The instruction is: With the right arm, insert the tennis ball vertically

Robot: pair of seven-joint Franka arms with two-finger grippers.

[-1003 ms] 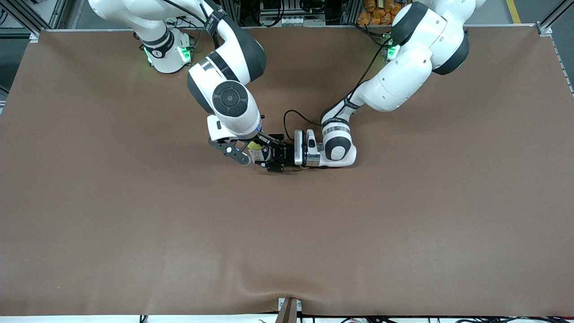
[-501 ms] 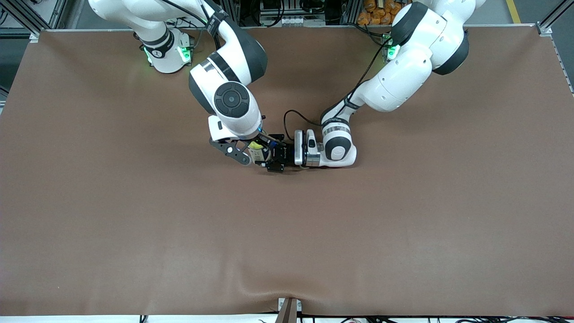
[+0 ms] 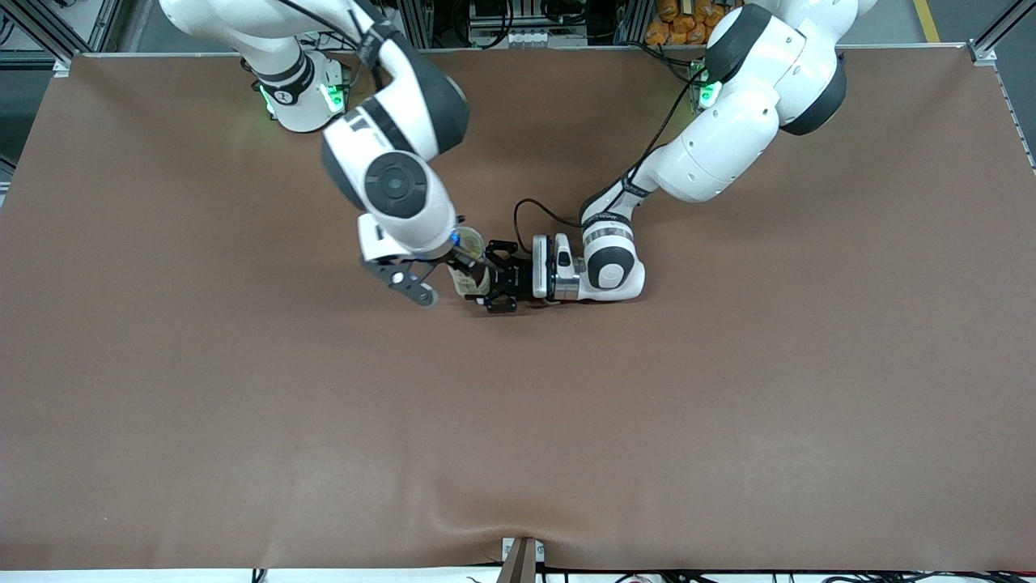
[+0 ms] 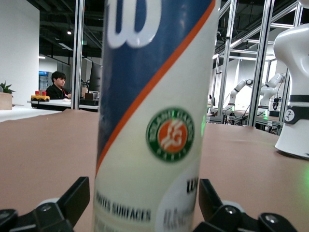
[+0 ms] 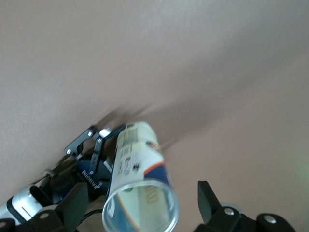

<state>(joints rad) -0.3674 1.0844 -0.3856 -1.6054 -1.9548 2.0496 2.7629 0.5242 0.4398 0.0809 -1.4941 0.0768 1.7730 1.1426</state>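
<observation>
The tall cylindrical tennis-ball can, white and blue with an orange stripe, stands upright on the brown cloth-covered table, just above the centre of the front frame. Its mouth is open; a tennis ball lies inside. The right gripper, a wide black linkage claw, hangs released directly over the can's mouth, its fingers spread wide around nothing. The left gripper, slim and black, reaches in level with the table from the left arm's end, and its fingers flank the can's lower body, let go rather than clenched.
</observation>
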